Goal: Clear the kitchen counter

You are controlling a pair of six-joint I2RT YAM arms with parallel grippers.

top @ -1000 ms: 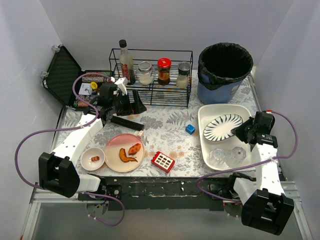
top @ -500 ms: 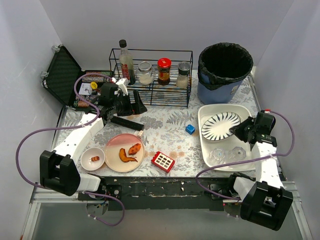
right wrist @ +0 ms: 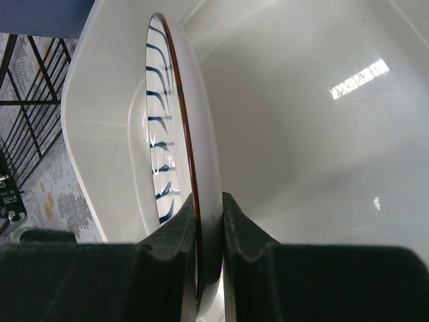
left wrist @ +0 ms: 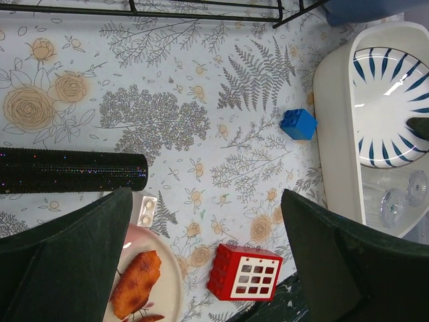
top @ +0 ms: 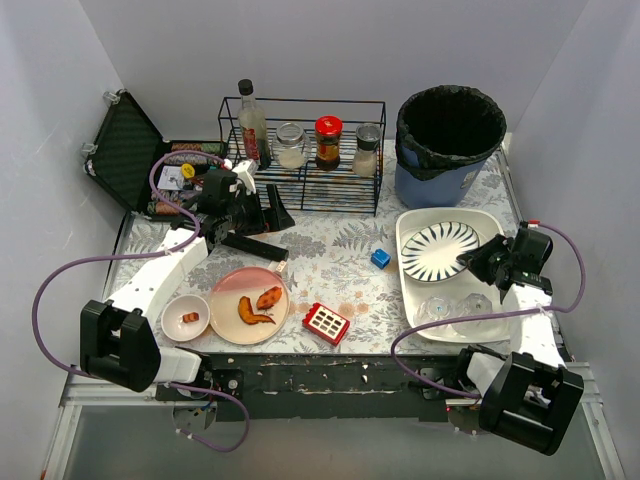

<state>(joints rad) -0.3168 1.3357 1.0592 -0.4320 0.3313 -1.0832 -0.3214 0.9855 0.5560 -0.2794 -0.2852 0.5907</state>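
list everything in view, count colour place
kitchen counter: 1, floral, underneath
case: 1, black, far left
wire rack: 1, black, far centre
bottle: 1, clear, rack's left end
jars: 3, clear, in rack
bin: 1, blue, far right
tub: 1, white, right
striped plate: 1, white, in tub
glasses: 2, clear, in tub
block: 1, blue, beside tub
grid block: 1, red, near centre
tube: 1, black, left of centre
pink plate: 1, pink, near left
bowl: 1, white, beside pink plate
food: 3, orange, pink plate and bowl
left gripper: 1, black, open, above counter
right gripper: 1, black, shut on striped plate
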